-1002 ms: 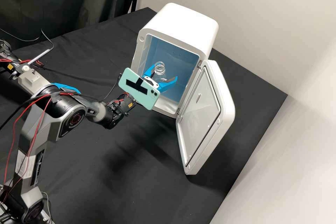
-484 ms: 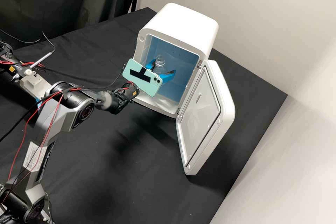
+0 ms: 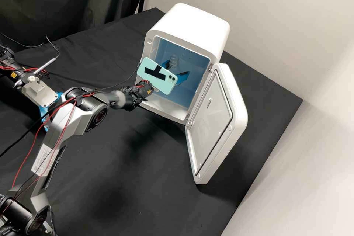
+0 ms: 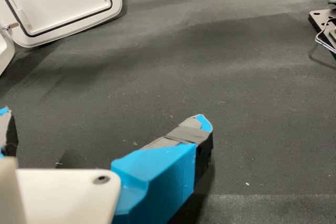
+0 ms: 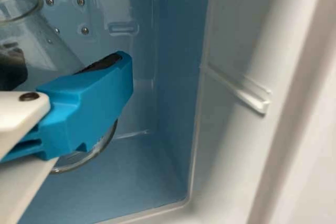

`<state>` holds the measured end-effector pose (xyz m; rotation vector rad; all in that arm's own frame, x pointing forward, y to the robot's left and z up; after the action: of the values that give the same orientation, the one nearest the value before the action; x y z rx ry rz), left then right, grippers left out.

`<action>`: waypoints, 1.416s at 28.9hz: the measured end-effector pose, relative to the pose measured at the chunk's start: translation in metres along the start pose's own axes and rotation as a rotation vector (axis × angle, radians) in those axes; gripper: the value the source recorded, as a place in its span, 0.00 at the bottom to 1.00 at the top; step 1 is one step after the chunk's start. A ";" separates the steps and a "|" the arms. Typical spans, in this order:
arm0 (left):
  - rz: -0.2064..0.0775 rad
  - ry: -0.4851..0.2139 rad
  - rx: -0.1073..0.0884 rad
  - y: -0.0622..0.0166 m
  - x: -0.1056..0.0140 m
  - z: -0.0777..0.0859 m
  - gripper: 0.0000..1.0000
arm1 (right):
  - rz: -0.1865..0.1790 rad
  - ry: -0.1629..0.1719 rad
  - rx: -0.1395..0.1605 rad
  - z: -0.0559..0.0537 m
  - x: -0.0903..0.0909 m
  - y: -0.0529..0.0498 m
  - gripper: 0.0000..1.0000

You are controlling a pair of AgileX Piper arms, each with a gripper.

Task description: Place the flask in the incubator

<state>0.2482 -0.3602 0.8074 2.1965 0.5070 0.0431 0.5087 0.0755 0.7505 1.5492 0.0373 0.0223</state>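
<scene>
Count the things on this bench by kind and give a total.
flask: 1
incubator: 1
robot hands: 2 (left hand, right hand)
mint-green phone: 1
Total: 5
</scene>
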 end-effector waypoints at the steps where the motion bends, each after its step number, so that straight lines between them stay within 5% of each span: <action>1: 0.000 0.000 0.008 0.0000 0.000 0.000 1.00 | -0.006 -0.006 0.004 0.001 0.001 -0.001 0.00; 5: -0.001 -0.007 0.026 -0.0001 0.000 0.002 1.00 | -0.024 -0.017 0.007 0.002 0.005 -0.003 0.00; 25: 0.002 -0.016 0.030 0.0009 0.003 0.004 1.00 | -0.024 -0.016 -0.011 -0.001 0.007 -0.001 0.00; 36: 0.013 -0.016 0.030 0.0039 0.005 0.004 1.00 | -0.096 -0.045 -0.020 0.013 0.008 -0.037 0.00; 41: 0.013 -0.014 0.029 0.0039 0.005 0.004 1.00 | -0.105 -0.050 -0.022 0.015 0.008 -0.042 0.00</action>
<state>0.2547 -0.3636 0.8071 2.2266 0.4878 0.0273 0.5172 0.0596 0.7092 1.5238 0.0782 -0.0990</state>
